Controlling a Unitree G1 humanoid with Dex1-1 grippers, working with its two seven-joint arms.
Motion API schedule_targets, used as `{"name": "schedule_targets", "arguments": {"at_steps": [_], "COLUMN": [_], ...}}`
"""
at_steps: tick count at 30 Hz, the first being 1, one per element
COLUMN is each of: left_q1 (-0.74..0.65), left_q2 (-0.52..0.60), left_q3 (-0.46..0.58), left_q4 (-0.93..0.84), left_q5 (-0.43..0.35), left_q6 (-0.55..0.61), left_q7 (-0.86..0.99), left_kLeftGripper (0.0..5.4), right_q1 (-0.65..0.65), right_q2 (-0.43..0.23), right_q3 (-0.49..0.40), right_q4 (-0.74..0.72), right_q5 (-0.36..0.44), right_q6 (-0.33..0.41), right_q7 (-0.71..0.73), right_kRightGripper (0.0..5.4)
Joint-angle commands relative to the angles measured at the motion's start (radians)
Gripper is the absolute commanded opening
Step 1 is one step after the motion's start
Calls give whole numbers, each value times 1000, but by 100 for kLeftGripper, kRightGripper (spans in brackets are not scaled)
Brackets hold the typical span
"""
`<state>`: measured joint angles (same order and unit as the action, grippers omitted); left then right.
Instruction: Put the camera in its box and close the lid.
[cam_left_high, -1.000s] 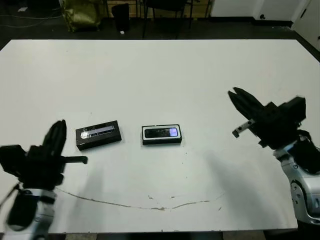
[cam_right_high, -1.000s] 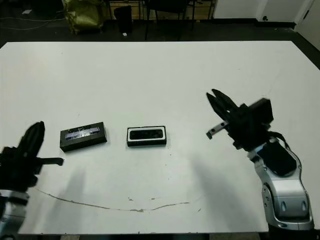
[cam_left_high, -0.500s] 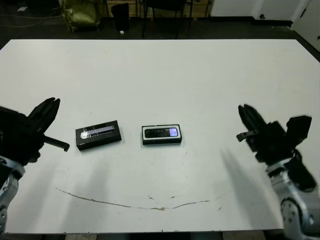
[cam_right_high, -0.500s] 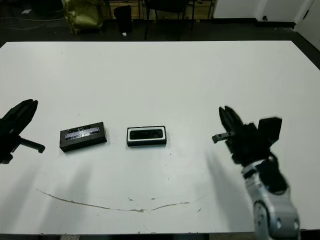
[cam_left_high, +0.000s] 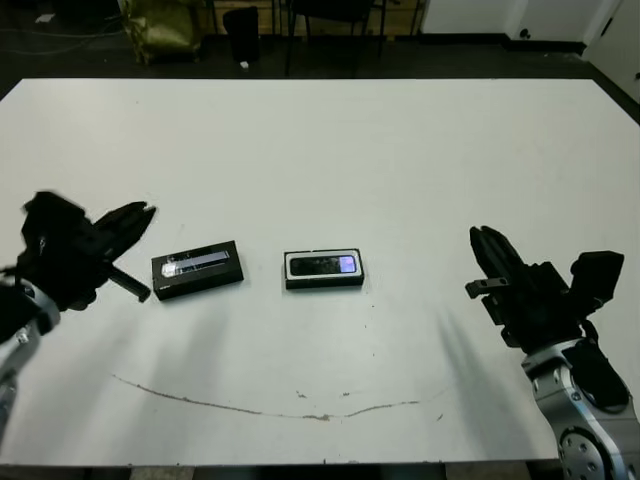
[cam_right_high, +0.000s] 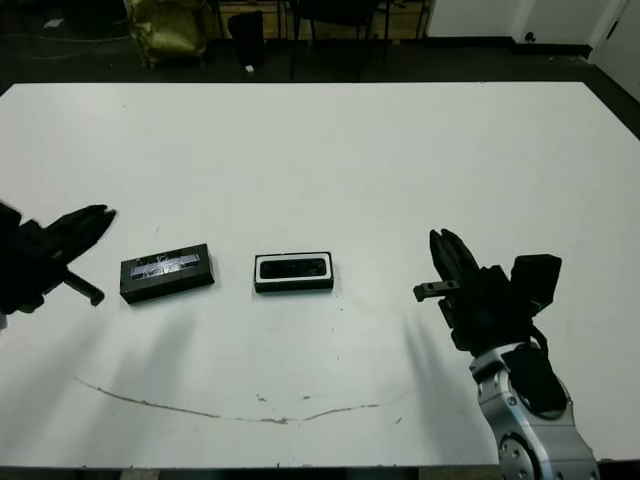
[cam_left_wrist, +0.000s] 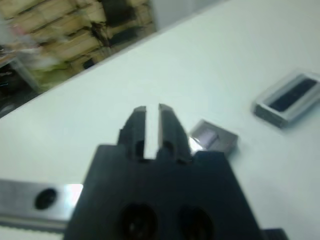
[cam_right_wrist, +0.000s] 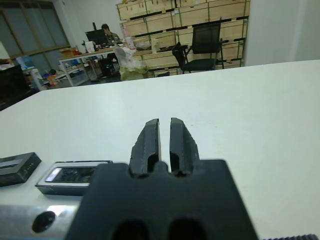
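Both arms have shifted since half a second ago: the left gripper (cam_left_high: 135, 217) has swung in toward the lid (cam_left_high: 197, 269) and hovers just to its left without touching, while the right gripper (cam_left_high: 487, 247) sits slightly further left, well apart from the box (cam_left_high: 323, 270). Each gripper's fingers are pressed nearly together with only a sliver between them, holding nothing. On the white table (cam_left_high: 330, 150) the camera (cam_left_high: 322, 265) lies inside the box, the lid beside it to the left

Left end effector (cam_left_high: 133, 218) raised, fingers nearly together; right end effector (cam_left_high: 487, 247) likewise, both empty.
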<state>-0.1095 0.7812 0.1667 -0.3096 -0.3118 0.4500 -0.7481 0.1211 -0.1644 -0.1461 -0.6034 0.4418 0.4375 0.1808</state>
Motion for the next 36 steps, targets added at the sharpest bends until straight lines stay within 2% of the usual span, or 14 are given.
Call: {"name": "schedule_targets", "arguments": {"at_steps": [1,4,8,17,23,29,32,36], "left_q1": [-101,-219,-378,-605,-681,-694,-688,-674], "left_q2": [114,171,191,118,67,32,23,-3], "left_q3": [-89,-176,-294,-451,-488,-481,-478,-447], "left_q4": [94,184,318,596,727,812,826,855], "left_q5": [22,50,115,230,275,302,304,258], "left_q6": [-12,-20,-58,-191,-223,-315,-345,-315], "left_q7": [-171,-303,-456,-667,-725,-730,-741,-763], "left_kLeftGripper": [154,223,316,528,538,538,538,538], "right_q1": [-4,-4,-8,2,8,20,23,24], "right_q2": [-12,-17,-15,-30,-23,-29,-30,-27], "right_q3": [-17,-18,-30,-32,-46,-47,-45,-45], "right_q4": [20,28,45,66,68,56,55,62], "right_q5": [12,2,28,7,25,14,11,16], "right_q6": [11,-9,-4,-21,-16,-10,-10,-8], "right_q7": [0,5,16,31,22,6,-1,-5], "right_kRightGripper": [0,0,0,0,0,0,0,0]}}
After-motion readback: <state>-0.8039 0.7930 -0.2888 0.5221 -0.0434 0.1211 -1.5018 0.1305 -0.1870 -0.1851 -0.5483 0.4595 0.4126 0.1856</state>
